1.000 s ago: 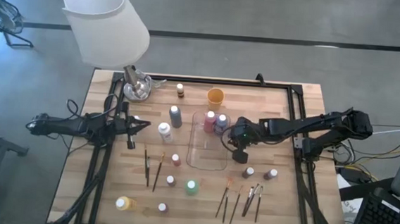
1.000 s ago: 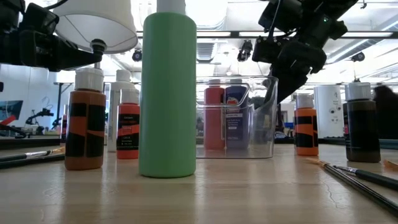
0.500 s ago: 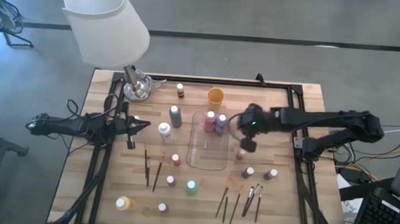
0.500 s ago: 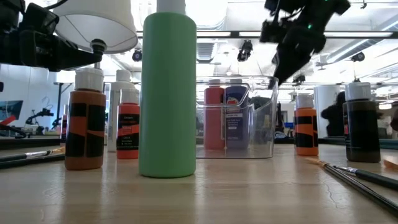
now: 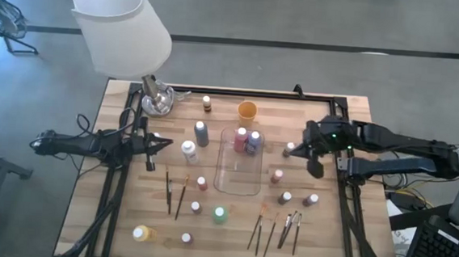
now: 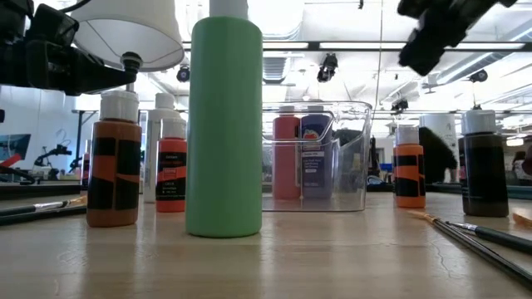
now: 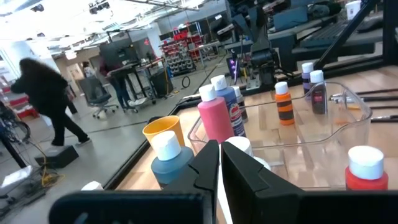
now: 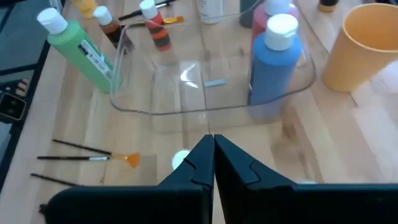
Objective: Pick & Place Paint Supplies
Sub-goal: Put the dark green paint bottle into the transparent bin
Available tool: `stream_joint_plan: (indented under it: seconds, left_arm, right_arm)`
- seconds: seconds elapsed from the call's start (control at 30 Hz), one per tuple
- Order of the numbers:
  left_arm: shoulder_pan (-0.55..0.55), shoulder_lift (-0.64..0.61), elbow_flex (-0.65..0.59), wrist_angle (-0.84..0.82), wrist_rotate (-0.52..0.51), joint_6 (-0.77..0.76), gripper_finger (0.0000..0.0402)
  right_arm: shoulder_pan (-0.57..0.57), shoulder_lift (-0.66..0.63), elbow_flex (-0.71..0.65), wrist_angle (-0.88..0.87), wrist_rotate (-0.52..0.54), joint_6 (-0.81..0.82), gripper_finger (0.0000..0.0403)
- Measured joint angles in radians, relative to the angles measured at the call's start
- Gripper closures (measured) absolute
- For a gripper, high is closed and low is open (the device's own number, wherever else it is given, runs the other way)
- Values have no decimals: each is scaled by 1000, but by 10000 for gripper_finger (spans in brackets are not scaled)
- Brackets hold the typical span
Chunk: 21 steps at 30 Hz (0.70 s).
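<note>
Progress check, left to right on the high view.

Left gripper (image 5: 166, 143) is parked at the table's left edge, jaws pressed together, holding nothing. Idle.

Left half is all loose: yellow bottle (image 5: 143, 233) near the front-left corner, a small bottle (image 5: 186, 239) beside it, three dark brushes (image 5: 174, 193) lying flat, white bottle (image 5: 188, 149), grey-blue bottle (image 5: 201, 132), a small brown bottle (image 5: 206, 102) toward the back rail, and two more small bottles (image 5: 200, 182) just left of the tray. Green bottle (image 5: 220, 214) stands in front of the tray, outside it.

Centre: clear tray (image 5: 238, 183) holds only two bottles, pink bottle (image 5: 241, 137) and blue bottle (image 5: 254, 140), upright at its back end. The rest of the tray floor is bare. Orange cup (image 5: 247, 109) sits behind the tray, nothing visible in it.

Right of the tray: three small bottles (image 5: 277, 176) stand on the wood, plus a cluster of brushes (image 5: 276, 229) near the front, none collected.

Right gripper (image 5: 290, 151) hangs above the table right of the tray, near one more white-capped bottle. Jaws pressed together; the right wrist view shows them shut with nothing between, so it carries nothing.

My read: two bottles placed, roughly a dozen bottles and all brushes left. Early in the job. The nearest candidates for the right arm look like the small bottles just right of the tray.
</note>
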Motion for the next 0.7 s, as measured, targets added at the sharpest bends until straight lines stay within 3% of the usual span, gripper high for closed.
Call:
stream_joint_plan:
  seconds: [0.17,0.7]
  left_arm:
    - [0,0,-5,36,-7,99,378]
    - [0,0,-4,66,3,2,378]
  right_arm:
    - [0,-84,-2,-94,4,6,394]
    - [0,-285,-12,-237,6,-46,394]
